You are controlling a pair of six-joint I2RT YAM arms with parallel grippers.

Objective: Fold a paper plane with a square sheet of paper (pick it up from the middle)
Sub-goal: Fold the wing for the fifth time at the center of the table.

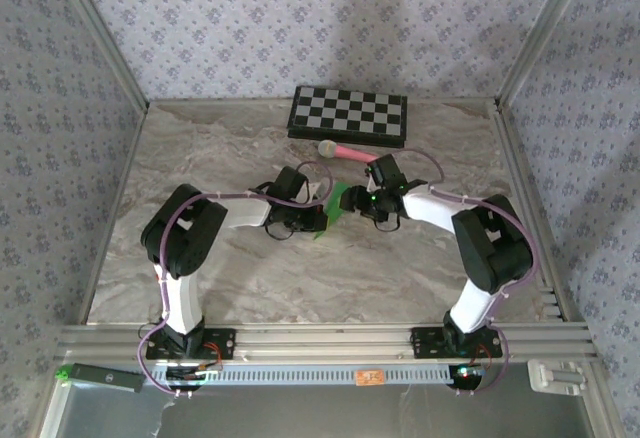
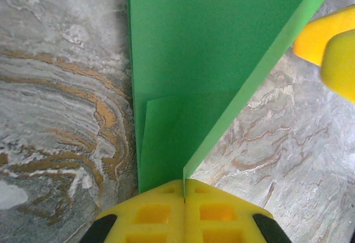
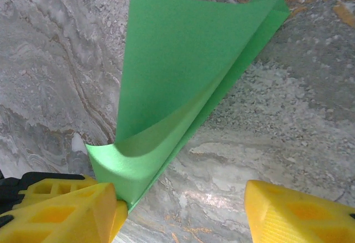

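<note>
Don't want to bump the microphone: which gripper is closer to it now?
Right. The right gripper sits just on the near side of the microphone; the left gripper is farther off, nearer the bases and leftward, pinching the green paper.

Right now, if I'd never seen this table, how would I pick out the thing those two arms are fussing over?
Find the marble table and the checkered board at its far edge; in front of it the two arms meet. Between them is a partly folded sheet of paper. It is thin, bright green and creased, unlike the rounded, pink-handled microphone just behind it.
</note>
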